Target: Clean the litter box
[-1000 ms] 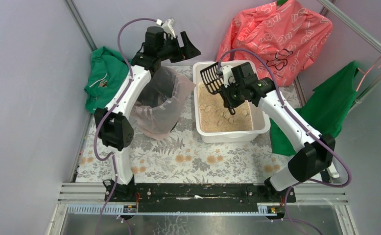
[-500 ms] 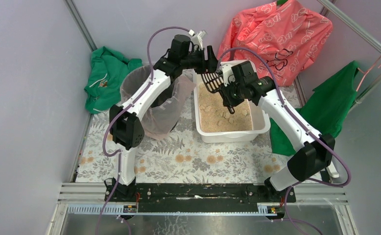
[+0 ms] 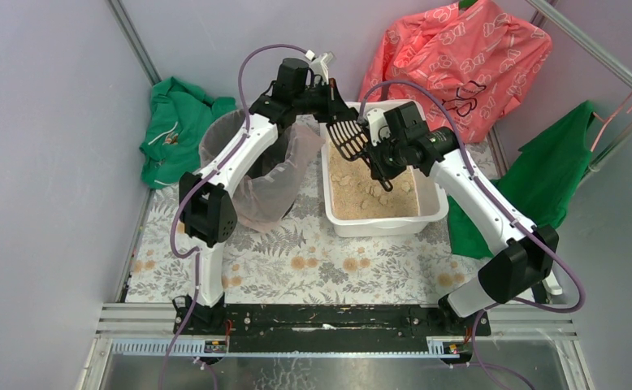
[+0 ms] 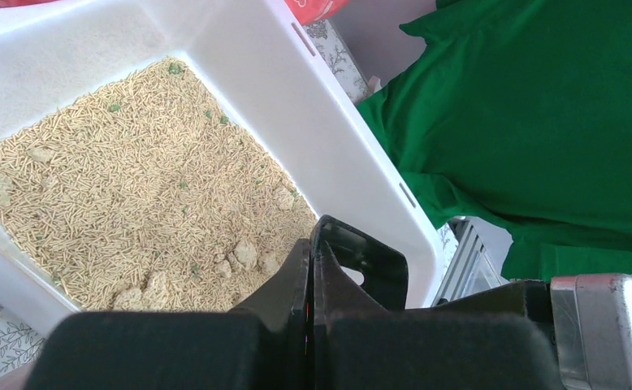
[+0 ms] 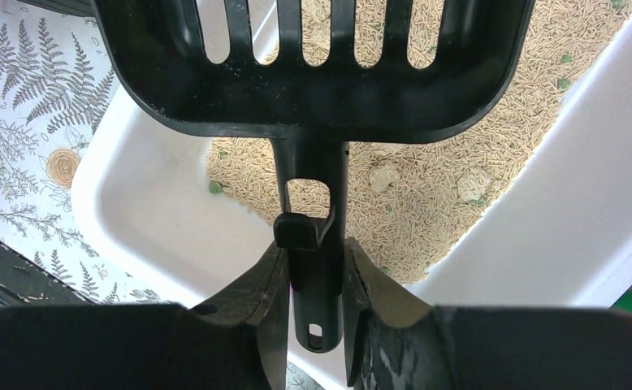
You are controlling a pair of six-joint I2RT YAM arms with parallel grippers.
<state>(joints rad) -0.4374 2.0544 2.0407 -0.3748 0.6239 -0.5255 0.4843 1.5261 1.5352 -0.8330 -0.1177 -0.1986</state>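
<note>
The litter box (image 3: 382,221) is a white tub holding tan pellets and several pale clumps (image 3: 375,192), right of centre on the mat. My right gripper (image 3: 377,145) hangs over its far half, shut on the handle of a black slotted scoop (image 3: 347,136). In the right wrist view the fingers (image 5: 317,276) pinch the handle and the scoop head (image 5: 313,81) is empty above the litter box (image 5: 154,191). My left gripper (image 3: 336,94) sits at the box's far left corner beside the scoop, shut on the edge of its head. Its wrist view shows the gripper (image 4: 311,252) with jaws pressed together over the litter box (image 4: 329,122) and clumps (image 4: 246,253).
A round black bin with a clear bag (image 3: 256,166) stands left of the box under the left arm. Green cloth (image 3: 170,130) lies at the far left, more green cloth (image 3: 552,171) at the right, a red printed bag (image 3: 459,57) behind. A floral mat (image 3: 296,260) covers the table.
My left arm swung right from behind the bin to the litter box's far left corner, and its jaws went from open to shut. The right arm and scoop barely moved.
</note>
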